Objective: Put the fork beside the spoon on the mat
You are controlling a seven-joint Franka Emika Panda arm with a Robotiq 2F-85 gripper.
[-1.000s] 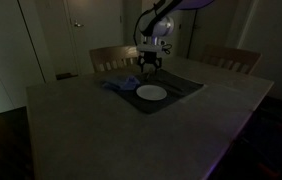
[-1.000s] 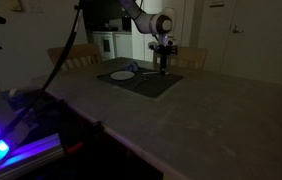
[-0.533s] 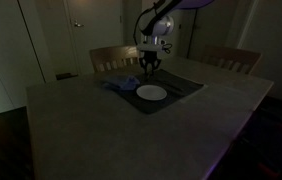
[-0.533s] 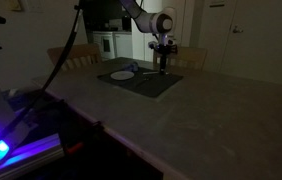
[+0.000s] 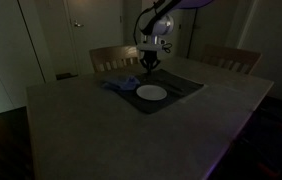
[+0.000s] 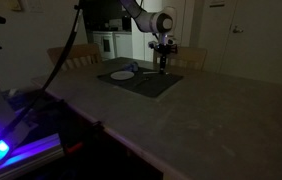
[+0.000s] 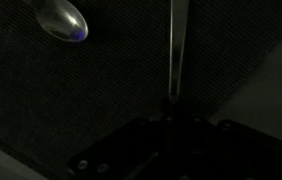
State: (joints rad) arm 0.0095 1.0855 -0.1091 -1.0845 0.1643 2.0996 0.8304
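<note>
Dark mat [image 7: 41, 90] fills the wrist view; the spoon [image 7: 61, 18] lies on it at ten o'clock from the gripper [image 7: 171, 128], only its bowl showing; the fork [image 7: 173, 50] is a thin pale strip running straight toward twelve o'clock and ending where the gripper's black body begins. That line-up suggests the handle sits in the grasp so the fork can be picked up, and the fingers are clamped on it. In the first exterior view the gripper [image 5: 151, 66] hangs low over the far part of the mat [image 5: 176, 88], at twelve o'clock from the white plate [image 5: 151, 92]; a blue cloth [image 5: 121, 85] lies at nine o'clock of the plate; the table [image 5: 101, 125] is otherwise bare. My reading is that picking up is under way, with fork and spoon near but apart.
</note>
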